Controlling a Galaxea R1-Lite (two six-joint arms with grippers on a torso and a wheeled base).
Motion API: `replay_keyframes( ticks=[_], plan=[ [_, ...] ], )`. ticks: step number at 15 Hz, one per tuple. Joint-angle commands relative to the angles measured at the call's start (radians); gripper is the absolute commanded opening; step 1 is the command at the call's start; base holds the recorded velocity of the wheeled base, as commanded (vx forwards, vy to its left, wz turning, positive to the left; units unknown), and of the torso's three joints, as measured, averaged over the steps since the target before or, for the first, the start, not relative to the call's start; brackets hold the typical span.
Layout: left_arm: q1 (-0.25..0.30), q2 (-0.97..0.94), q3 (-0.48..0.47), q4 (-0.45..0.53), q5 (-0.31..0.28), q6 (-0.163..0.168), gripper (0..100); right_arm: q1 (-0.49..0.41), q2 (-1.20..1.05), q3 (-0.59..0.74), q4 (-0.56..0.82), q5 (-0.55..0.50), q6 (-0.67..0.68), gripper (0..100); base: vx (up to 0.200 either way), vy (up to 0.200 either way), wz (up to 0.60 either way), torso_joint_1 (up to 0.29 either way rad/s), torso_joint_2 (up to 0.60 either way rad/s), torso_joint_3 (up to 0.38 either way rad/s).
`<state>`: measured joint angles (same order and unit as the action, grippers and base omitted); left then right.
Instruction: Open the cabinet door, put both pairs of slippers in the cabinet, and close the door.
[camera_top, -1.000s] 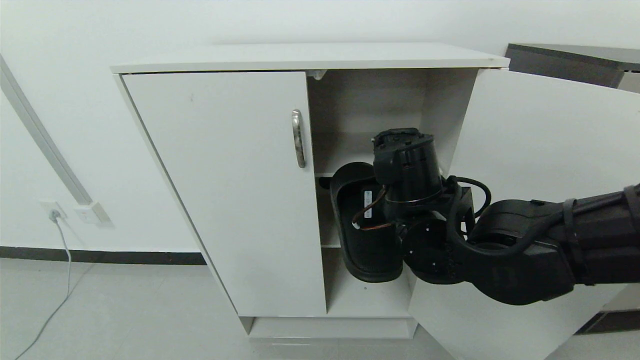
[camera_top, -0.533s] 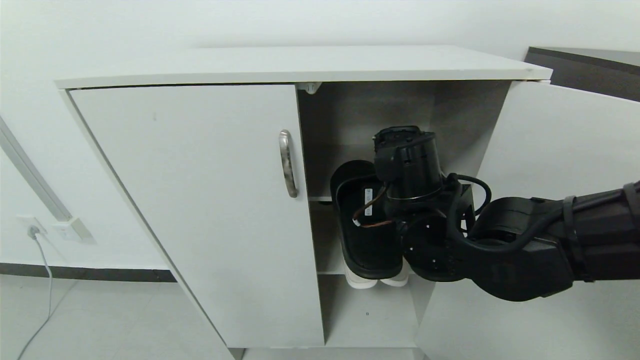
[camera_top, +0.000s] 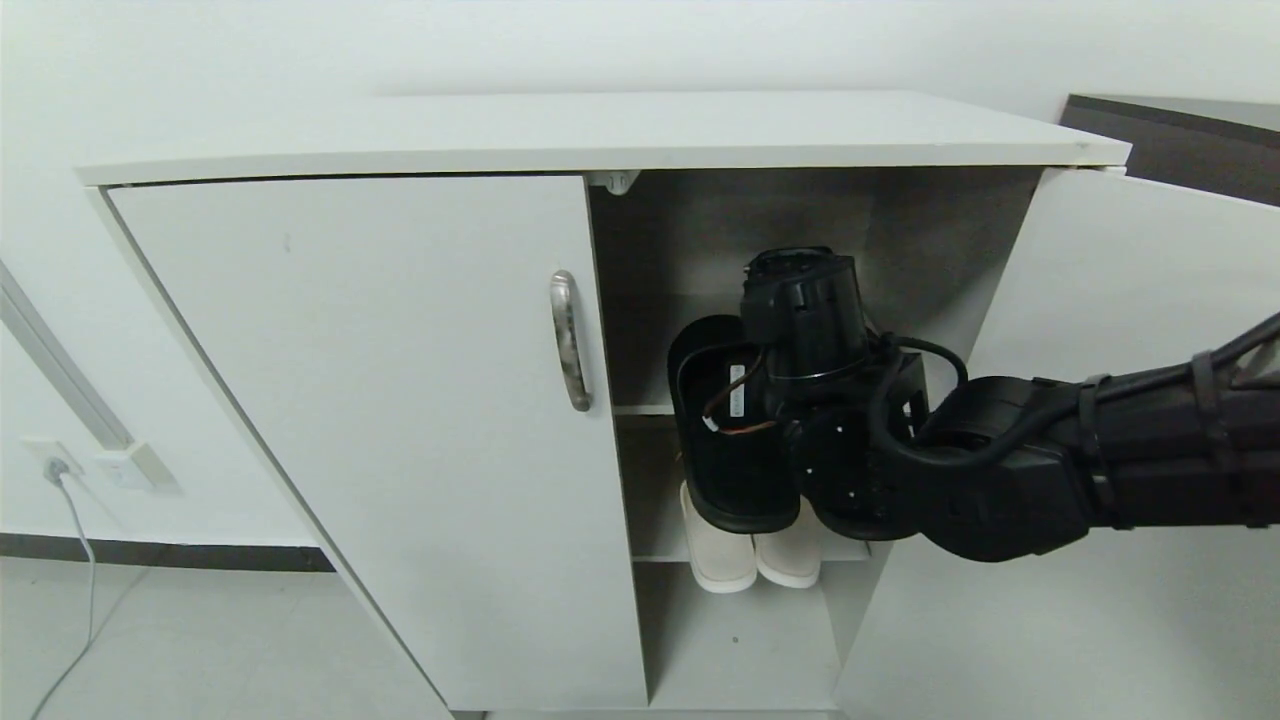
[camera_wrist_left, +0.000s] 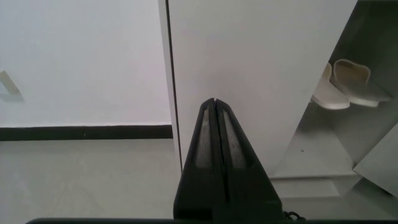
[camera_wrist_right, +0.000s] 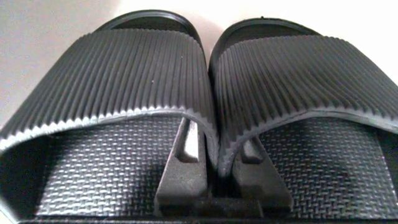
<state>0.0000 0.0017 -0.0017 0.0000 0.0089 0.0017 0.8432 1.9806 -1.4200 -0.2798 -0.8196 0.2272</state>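
My right fingers (camera_wrist_right: 183, 168) are clamped on the black slippers (camera_top: 725, 440), holding the pair upright in the open side of the cabinet (camera_top: 600, 130), above the white slippers (camera_top: 750, 550) on their shelf. My left fingers (camera_wrist_left: 205, 149) are pressed together, empty.

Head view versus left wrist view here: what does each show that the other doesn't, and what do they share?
Head view, not left wrist: the black slippers held by the right arm at the open compartment, the door handle, the cabinet top. Left wrist, not head: the left gripper, fingers closed together. Both: the white slippers on a shelf and the closed left door.
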Motion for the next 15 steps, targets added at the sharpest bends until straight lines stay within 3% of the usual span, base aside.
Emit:
replay_keyframes(
  ticks=[1,10,15],
  plan=[
    [0.0,0.0,0.0,0.0,0.0,-0.002,0,-0.023,0.05,-0.056,0.011,0.002,0.0,0,0.0,0.0,0.0,0.0,0.0,0.0],
    [0.0,0.0,0.0,0.0,0.0,-0.002,0,-0.11,0.172,-0.35,0.169,0.039,-0.002,0,0.0,0.0,0.0,0.0,0.0,0.0],
    [0.0,0.0,0.0,0.0,0.0,-0.002,0,-0.122,0.184,-0.439,0.225,0.04,-0.014,0,0.0,0.0,0.0,0.0,0.0,0.0]
  ],
)
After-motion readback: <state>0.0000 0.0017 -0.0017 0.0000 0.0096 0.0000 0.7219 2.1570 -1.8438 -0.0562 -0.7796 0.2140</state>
